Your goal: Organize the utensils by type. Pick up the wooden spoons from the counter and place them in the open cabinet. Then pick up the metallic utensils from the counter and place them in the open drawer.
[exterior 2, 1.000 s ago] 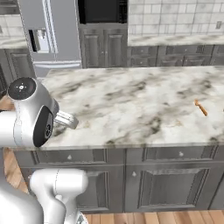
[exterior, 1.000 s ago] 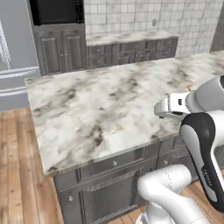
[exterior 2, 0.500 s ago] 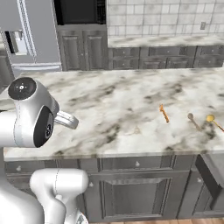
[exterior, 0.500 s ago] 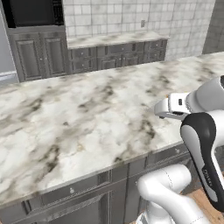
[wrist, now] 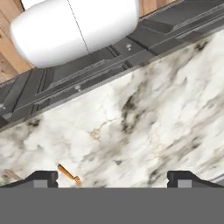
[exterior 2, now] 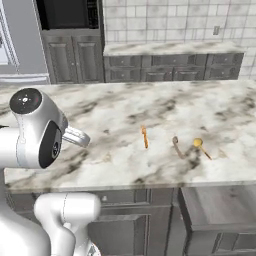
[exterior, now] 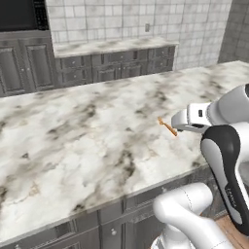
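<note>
On the counter [exterior 2: 120, 145], thin orange utensil [exterior 2: 144, 137] lying lengthwise away from the base, well apart from wide-spread, empty gripper [wrist: 111, 177].

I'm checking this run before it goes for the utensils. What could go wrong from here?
1. The thin orange utensil lies flat on the counter; the open gripper may slide off it or scrape the stone.
2. Two utensils to its right, a dark one and a yellow-headed one, lie close together, so a grasp at one may nudge the other.
</note>
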Tool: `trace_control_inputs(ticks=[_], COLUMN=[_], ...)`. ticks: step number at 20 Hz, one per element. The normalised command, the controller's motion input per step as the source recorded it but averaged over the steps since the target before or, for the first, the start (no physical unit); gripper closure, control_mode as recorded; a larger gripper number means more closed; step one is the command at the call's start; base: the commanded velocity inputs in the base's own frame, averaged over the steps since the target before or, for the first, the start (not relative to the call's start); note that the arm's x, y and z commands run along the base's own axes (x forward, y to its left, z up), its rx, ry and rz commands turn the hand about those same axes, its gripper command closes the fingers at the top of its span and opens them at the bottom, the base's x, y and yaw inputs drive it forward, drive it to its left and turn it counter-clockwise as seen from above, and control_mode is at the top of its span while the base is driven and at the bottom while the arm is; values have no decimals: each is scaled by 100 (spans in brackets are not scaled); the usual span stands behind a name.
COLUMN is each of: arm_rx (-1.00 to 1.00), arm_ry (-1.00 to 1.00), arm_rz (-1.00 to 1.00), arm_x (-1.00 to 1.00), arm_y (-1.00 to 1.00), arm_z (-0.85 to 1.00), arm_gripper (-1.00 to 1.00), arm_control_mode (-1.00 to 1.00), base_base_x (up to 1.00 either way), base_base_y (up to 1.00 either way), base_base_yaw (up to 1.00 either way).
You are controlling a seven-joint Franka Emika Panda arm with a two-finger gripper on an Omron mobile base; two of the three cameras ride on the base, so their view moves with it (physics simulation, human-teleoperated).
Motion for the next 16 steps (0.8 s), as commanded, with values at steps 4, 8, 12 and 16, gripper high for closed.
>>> trace_control_inputs(ticks=[4,8,12,16], arm_rx=[0,0,0,0], arm_ry=[0,0,0,0], arm_rz=[0,0,0,0], arm_x=[0,0,0,0], arm_y=[0,0,0,0], arm_z=[0,0,0,0], arm_gripper=[-100,-100,-100,-100], arm_control_mode=[100,100,100,100], base_base_x=[55,45,37,41], base_base_y=[-62,-58,-51,-39], base_base_yaw=[-2,-1,0,0])
